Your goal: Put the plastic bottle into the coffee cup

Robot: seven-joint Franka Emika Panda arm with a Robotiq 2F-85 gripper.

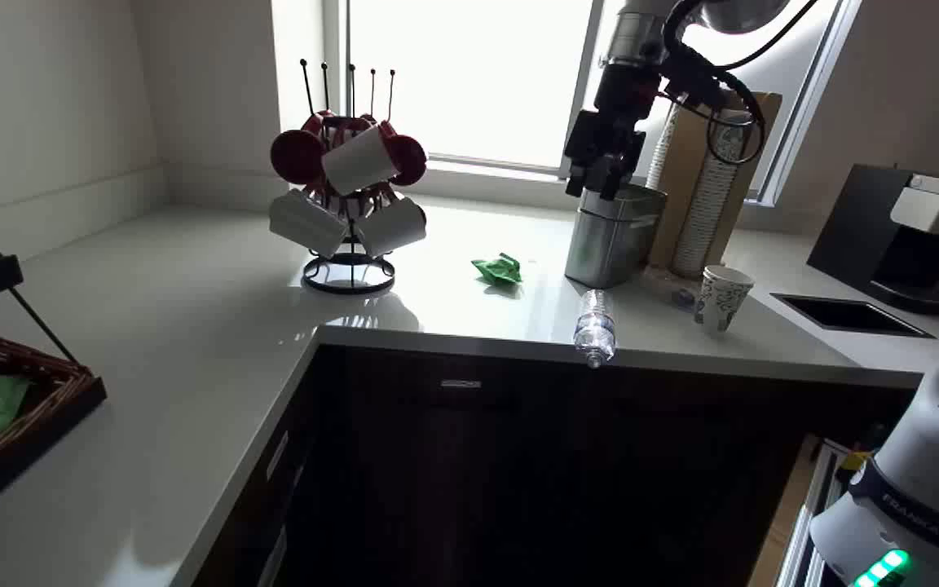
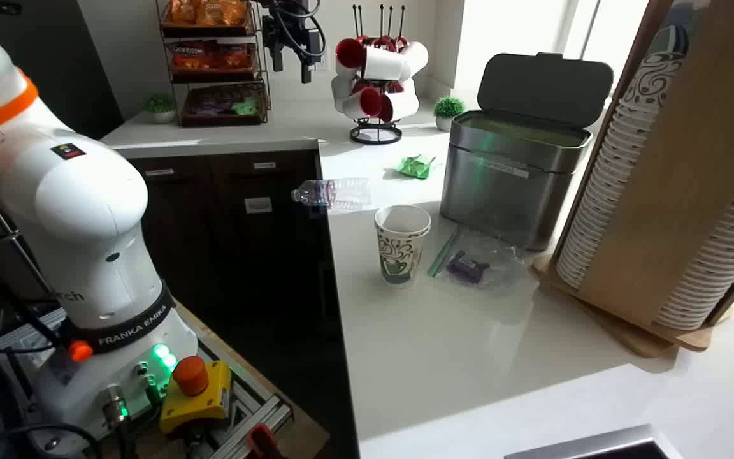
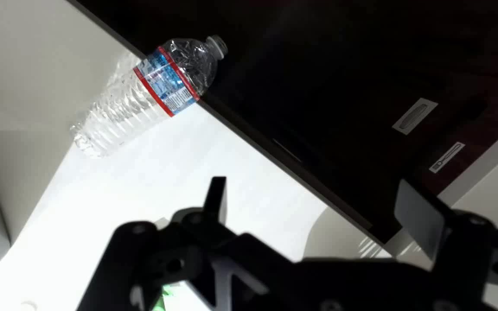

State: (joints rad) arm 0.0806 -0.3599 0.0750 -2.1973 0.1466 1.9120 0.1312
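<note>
The clear plastic bottle (image 1: 595, 328) lies on its side across the counter edge, its capped neck jutting out over the dark cabinets. It also shows in an exterior view (image 2: 336, 193) and in the wrist view (image 3: 154, 90), with a blue and red label. The patterned paper coffee cup (image 2: 400, 252) stands upright on the counter near the bottle's base end; it shows too in an exterior view (image 1: 722, 298) but not in the wrist view. My gripper (image 3: 311, 183) is open and empty, with wide-apart fingers. It hangs well above the counter in both exterior views (image 1: 592, 189) (image 2: 292, 71), apart from the bottle.
A steel bin (image 2: 507, 191) with its lid up stands behind the cup. A wooden cup dispenser (image 2: 679, 210) is beside it. A clear bag with a purple wrapper (image 2: 467, 266), a green wrapper (image 2: 415, 167) and a mug rack (image 1: 349, 273) stand or lie on the counter.
</note>
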